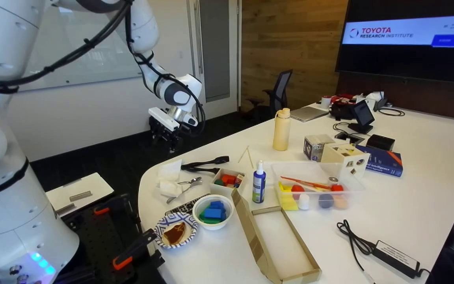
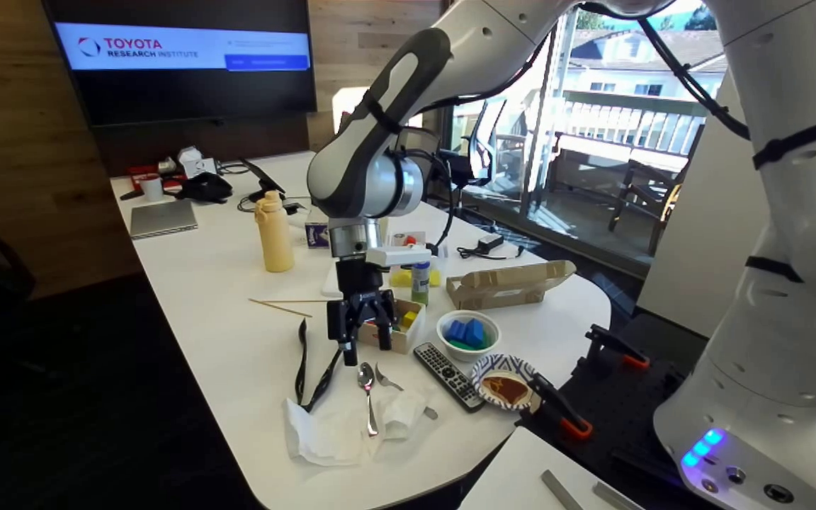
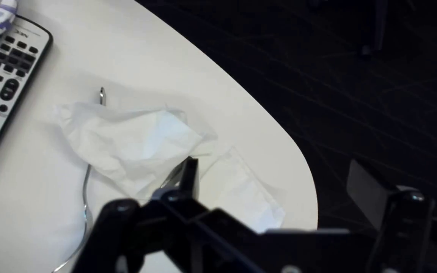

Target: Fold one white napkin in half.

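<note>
Two white napkins lie near the table's rounded end. The flatter napkin (image 2: 326,435) lies nearer the table edge; it also shows in an exterior view (image 1: 170,170) and in the wrist view (image 3: 241,193). The crumpled napkin (image 2: 402,416) lies beside it over part of the cutlery; it also shows in an exterior view (image 1: 170,188) and in the wrist view (image 3: 127,140). My gripper (image 2: 367,347) is open and empty, held in the air above the napkins' level and touching neither. In the wrist view its fingers (image 3: 275,167) are wide apart, and the gripper body hides part of the flatter napkin.
A spoon (image 2: 371,400), black tongs (image 2: 302,361) and a remote (image 2: 449,375) lie near the napkins. A block box (image 1: 227,185), a bowl of blocks (image 1: 198,205) and a patterned plate (image 1: 189,238) stand close by. A yellow bottle (image 1: 282,130) stands farther off.
</note>
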`<action>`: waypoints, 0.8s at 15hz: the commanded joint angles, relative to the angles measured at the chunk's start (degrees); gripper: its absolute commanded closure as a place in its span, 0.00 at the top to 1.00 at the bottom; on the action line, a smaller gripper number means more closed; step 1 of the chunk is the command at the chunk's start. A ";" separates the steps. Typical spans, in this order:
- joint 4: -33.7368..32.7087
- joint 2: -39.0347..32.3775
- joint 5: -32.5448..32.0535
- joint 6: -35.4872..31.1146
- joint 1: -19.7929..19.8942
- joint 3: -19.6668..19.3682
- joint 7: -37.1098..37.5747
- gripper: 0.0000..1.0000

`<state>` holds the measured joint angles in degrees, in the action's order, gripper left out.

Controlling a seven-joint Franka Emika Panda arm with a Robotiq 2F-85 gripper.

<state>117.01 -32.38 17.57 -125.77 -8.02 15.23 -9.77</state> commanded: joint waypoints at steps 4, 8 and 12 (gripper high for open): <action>-0.91 -0.30 0.79 0.20 0.17 -0.12 -0.25 1.00; -5.07 -9.72 2.43 -2.65 1.30 -0.12 -1.70 1.00; -8.66 -18.35 3.61 -7.01 2.84 1.40 -2.98 1.00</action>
<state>112.46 -44.98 19.82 -131.09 -6.38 15.13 -11.24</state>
